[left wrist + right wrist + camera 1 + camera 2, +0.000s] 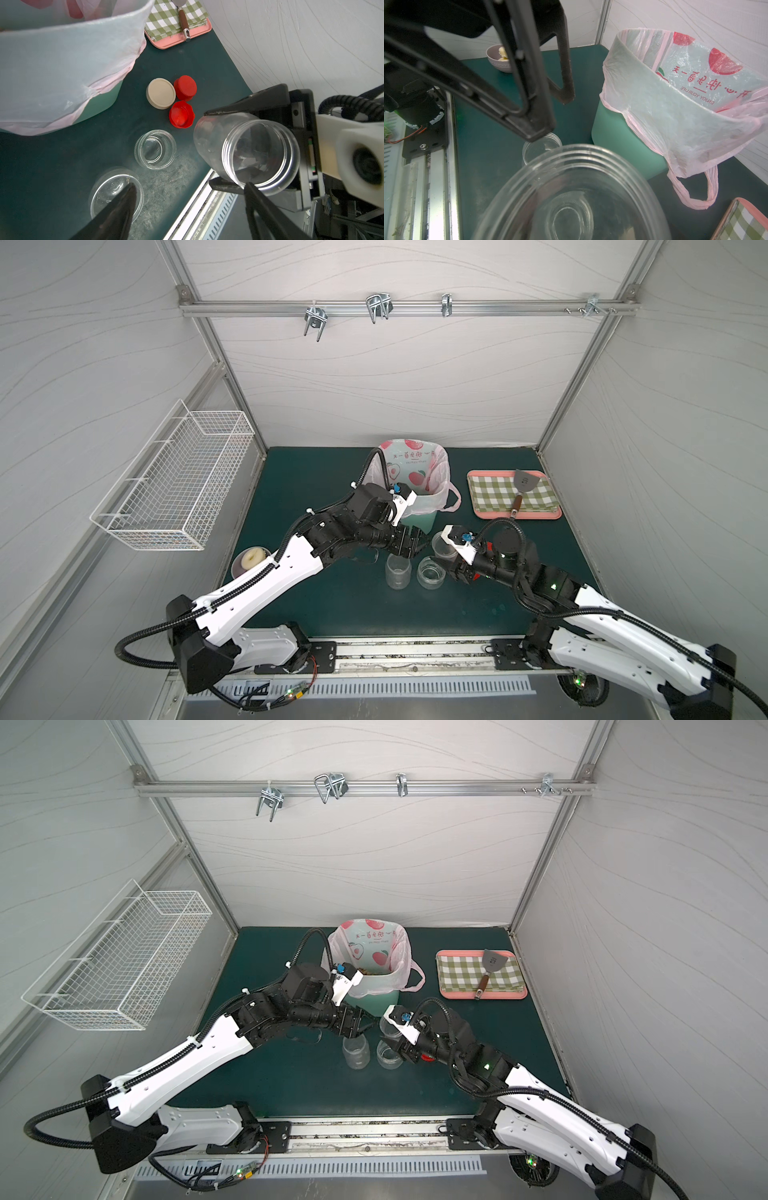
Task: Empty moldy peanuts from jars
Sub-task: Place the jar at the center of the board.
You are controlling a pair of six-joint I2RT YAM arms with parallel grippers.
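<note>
- The right claw (pixel 207 148) is clamped across the held jar (pixel 249 153), with one jaw on each side of its clear wall. The jar is tipped over, and its open mouth faces the left claw.
- The held jar looks clear right through. I cannot tell whether a stray kernel clings near its base.
- The left claw (pixel 189 185) is spread wide with nothing between its jaws.
- One finger of the left claw hangs just over the mouth of the standing tall jar (pixel 104 193), which is directly below it and looks empty.
- The short wide jar (pixel 155 148) stands between the two claws, just beside the tall one. It is upright and shows only bare glass.
- Beyond the short jar from the left claw, the beige lid (pixel 161 93) and two red lids (pixel 185 87) lie together on the mat, so every jar is uncapped.
- The bin (pixel 616 149) with its pink bag stands just past both claws. A brownish patch inside it in a top view is probably the peanuts (pixel 370 970).
- My judgement is that the emptying is all but finished, since none of the three jars shows a mass of nuts.
- What seems left is to right the held jar and set it down near the other two. That calls for a gentle descent, because the standing jars are close by.
</note>
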